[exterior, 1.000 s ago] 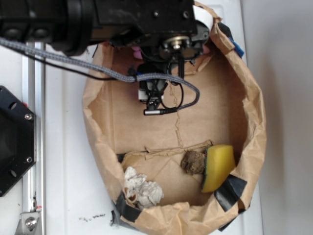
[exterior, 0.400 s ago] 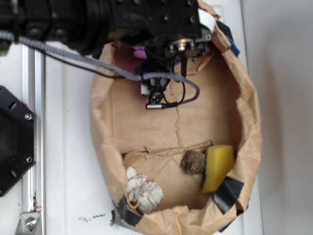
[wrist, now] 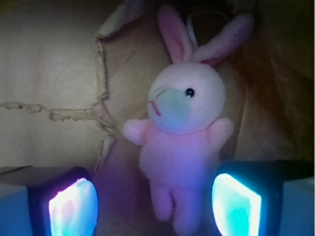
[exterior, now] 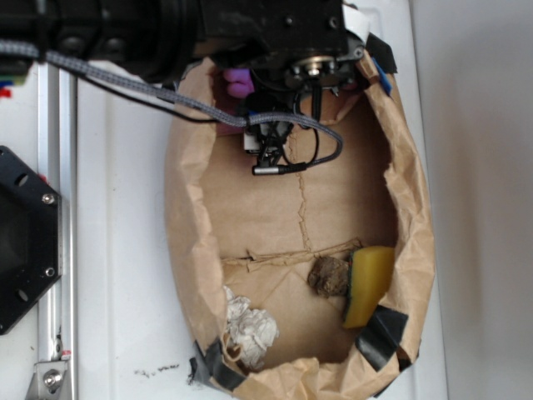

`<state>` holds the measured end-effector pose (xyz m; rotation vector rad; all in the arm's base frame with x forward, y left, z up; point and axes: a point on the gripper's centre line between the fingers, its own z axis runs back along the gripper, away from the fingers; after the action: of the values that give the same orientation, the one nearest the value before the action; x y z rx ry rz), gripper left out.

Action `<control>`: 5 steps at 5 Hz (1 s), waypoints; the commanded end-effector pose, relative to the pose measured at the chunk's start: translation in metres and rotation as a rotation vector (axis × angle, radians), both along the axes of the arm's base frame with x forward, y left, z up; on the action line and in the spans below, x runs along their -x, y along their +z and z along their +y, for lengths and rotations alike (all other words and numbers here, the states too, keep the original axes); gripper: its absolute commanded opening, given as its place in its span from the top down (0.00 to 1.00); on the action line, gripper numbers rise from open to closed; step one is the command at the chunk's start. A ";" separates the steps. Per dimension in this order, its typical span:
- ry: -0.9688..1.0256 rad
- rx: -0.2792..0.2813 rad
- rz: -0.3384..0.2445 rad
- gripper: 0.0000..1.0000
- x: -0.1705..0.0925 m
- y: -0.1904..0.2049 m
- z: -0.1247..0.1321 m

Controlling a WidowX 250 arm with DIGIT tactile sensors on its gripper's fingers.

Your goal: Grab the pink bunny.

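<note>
The pink bunny point(wrist: 182, 132) lies on its back on the brown paper floor of the bag, ears pointing away from me. Its legs reach down between my fingers, nearer the right pad point(wrist: 235, 204) than the left pad point(wrist: 74, 206). My gripper point(wrist: 155, 206) is open and holds nothing; the glowing pads stand apart from the plush. In the exterior view only a pink bit of the bunny point(exterior: 239, 82) shows beside the black arm point(exterior: 250, 33), which partly hides my fingers at the far end of the bag.
The brown paper bag point(exterior: 187, 217) has tall crumpled walls on all sides. At its near end lie a yellow sponge point(exterior: 371, 283), a brown lump point(exterior: 329, 277) and crumpled white paper point(exterior: 250, 327). A metal rail point(exterior: 57, 217) runs along the left.
The arm has moved further toward the bag's far end. The bag has narrowed, its left wall shifting right. The sponge, lump and paper have stayed in place.
</note>
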<state>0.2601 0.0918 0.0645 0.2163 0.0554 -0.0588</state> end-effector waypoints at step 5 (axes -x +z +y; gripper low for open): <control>0.000 -0.016 -0.015 0.00 -0.027 -0.019 0.015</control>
<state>0.2788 0.1029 0.0348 0.2129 0.0826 -0.0542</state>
